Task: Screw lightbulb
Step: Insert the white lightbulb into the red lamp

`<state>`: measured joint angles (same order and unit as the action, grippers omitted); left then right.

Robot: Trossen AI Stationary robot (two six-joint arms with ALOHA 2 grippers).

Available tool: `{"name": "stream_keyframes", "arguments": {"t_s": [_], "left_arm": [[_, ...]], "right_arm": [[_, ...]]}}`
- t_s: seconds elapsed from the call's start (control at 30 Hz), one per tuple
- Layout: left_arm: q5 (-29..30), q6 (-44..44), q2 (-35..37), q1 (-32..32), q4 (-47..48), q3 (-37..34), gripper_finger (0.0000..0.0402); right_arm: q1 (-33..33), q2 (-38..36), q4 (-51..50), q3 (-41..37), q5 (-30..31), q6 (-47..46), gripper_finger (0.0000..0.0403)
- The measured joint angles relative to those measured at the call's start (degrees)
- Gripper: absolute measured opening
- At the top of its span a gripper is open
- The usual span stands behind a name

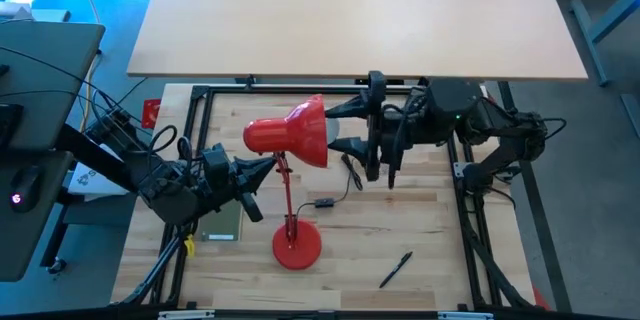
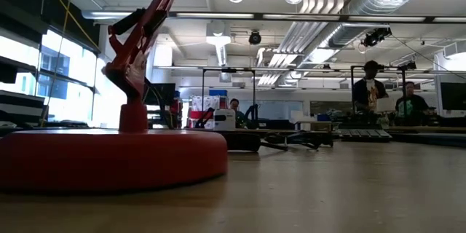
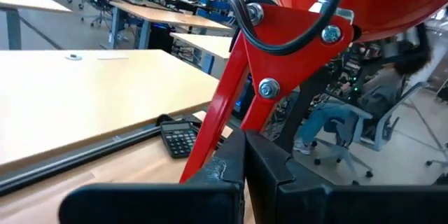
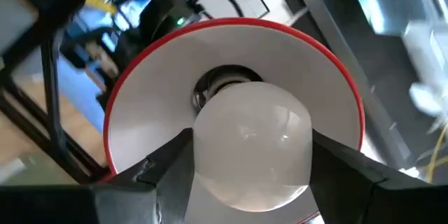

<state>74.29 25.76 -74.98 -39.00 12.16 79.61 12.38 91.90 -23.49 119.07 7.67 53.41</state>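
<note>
- Lightbulb (image 4: 252,140): white, rounded, sitting at the mouth of the lamp shade with its narrow end toward the socket (image 4: 222,84) deep in the white interior; in the high view it shows as a pale shape (image 1: 349,147) at the shade's 3 o'clock opening.
- Right gripper (image 4: 253,155): fingers spread around the bulb and pinching it, one dark finger (image 4: 168,161) at the bulb's 9 o'clock side and the other at its 3 o'clock side, both touching the glass. In the high view this gripper (image 1: 362,145) reaches in from the 3 o'clock side of the table.
- Lamp shade (image 1: 290,135): red outside, white inside, tipped on its side so that its opening faces 3 o'clock in the high view.
- Red desk lamp stem (image 1: 287,195): runs from the shade toward 6 o'clock down to the round red base (image 1: 297,245); in the low view the base (image 2: 109,156) fills the near foreground.
- Left gripper (image 1: 262,168): pressed together on the red stem bracket (image 3: 280,49) just behind the shade, entering from the 9 o'clock side; the wrist view shows its dark fingers (image 3: 231,164) closed against the red metal.
- Black cord (image 1: 345,185): trails from the lamp across the wooden table (image 1: 420,230), with an inline switch (image 1: 323,202).
- Black pen (image 1: 395,269): lies on the table toward 3 to 4 o'clock of the base, well apart from it.
- Calculator (image 3: 178,138): lies at the table's far edge in the left wrist view.
- People (image 2: 371,91): stand in the room beyond the table.
</note>
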Motion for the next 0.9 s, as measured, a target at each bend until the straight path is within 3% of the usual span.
{"name": "stream_keyframes", "arguments": {"t_s": [0.2, 0.47, 0.9], "left_arm": [[0.23, -1.55, 0.00, 0.04, -0.07, 0.00, 0.0000], [0.19, -4.63, 0.00, 0.04, -0.02, 0.00, 0.0000], [0.14, -13.91, 0.00, 0.02, -0.02, 0.00, 0.0000]], "right_arm": [[0.07, 0.04, 1.46, 0.00, 0.77, -21.25, 0.0229], [0.02, 0.04, 1.93, 0.00, 1.63, -64.70, 0.0229], [0.02, 0.04, -1.10, 0.09, 1.59, -121.28, 0.0229]]}}
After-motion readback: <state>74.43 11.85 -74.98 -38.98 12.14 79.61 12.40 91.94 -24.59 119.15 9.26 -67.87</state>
